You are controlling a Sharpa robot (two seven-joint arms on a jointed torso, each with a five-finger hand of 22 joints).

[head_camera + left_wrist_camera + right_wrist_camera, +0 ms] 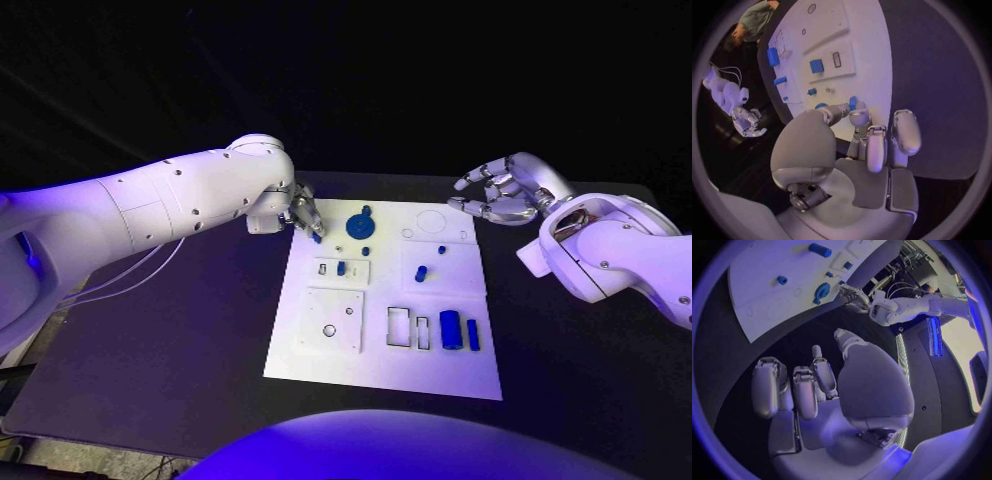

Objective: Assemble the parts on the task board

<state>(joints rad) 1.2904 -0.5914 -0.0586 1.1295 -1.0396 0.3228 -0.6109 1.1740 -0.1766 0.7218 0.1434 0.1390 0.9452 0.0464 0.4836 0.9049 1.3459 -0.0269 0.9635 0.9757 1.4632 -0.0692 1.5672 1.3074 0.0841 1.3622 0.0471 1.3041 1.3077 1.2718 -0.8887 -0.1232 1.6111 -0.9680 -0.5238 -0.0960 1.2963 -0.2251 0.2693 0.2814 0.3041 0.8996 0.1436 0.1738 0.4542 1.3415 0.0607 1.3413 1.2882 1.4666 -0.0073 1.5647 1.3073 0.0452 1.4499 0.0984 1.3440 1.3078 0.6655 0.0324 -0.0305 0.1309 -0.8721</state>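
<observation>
The white task board lies in the middle of the table. On it are a round blue disc, a few small blue pegs, a blue cylinder and a blue bar. My left hand hovers at the board's far left corner. Between thumb and fingertip it pinches a small blue part, also seen as the small blue part under the fingers. My right hand hangs beyond the board's far right corner, fingers curled and holding nothing. In the right wrist view the board lies past the fingers.
The board has a square plate with a hole and rectangular slots in its near half. A faint round recess sits at its far right. Black table stretches on both sides of the board.
</observation>
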